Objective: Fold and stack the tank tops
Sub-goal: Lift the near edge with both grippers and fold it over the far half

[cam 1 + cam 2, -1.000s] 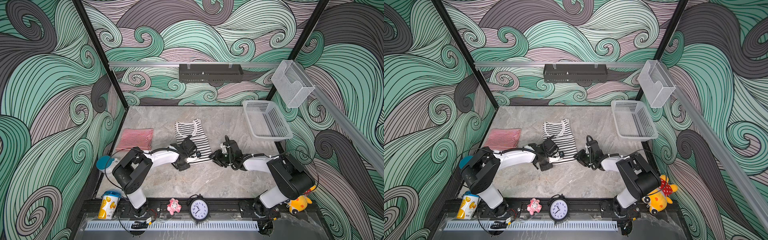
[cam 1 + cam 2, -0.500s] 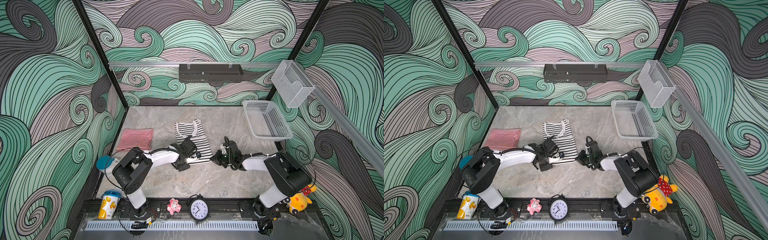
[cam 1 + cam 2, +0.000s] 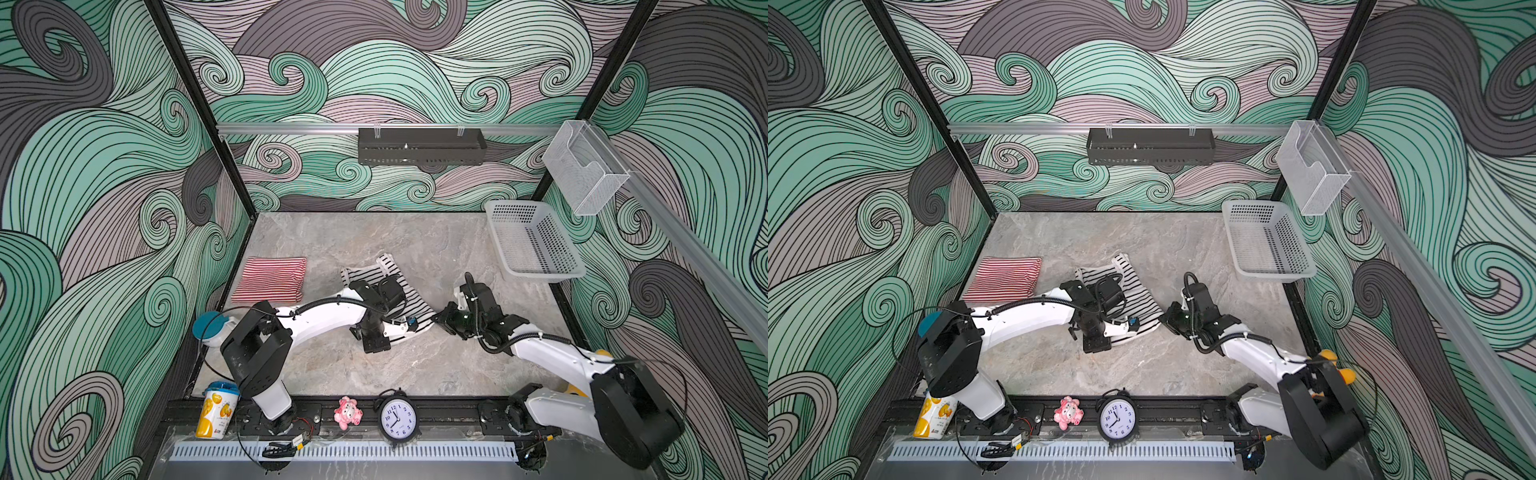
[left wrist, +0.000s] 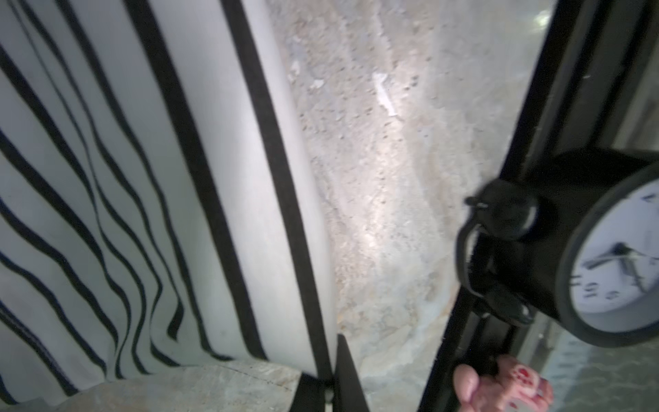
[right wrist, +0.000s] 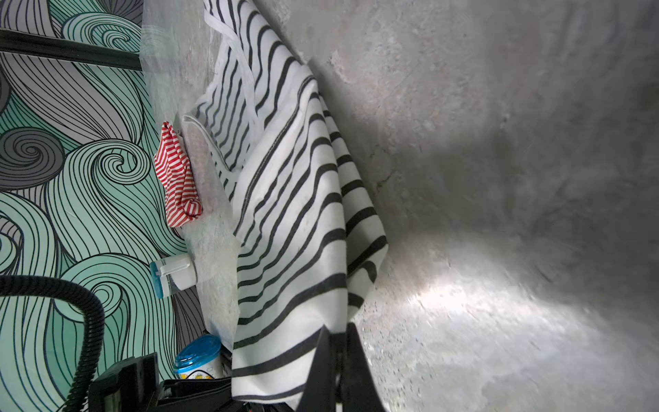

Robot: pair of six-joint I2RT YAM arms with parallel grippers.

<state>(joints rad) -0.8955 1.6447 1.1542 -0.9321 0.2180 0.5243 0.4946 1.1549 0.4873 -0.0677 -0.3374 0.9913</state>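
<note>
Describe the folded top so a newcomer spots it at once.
Find the grey marble table, then its left edge. The red striped tank top lies there, folded into a flat rectangle. Unlike the black striped tank top at the middle, its stripes are narrow and red.

soft knit top (image 3: 417,306), matt stone tabletop (image 3: 374,237)

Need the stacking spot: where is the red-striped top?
The red-striped top lies folded at the table's left edge in both top views, left of the black-striped top.
</note>
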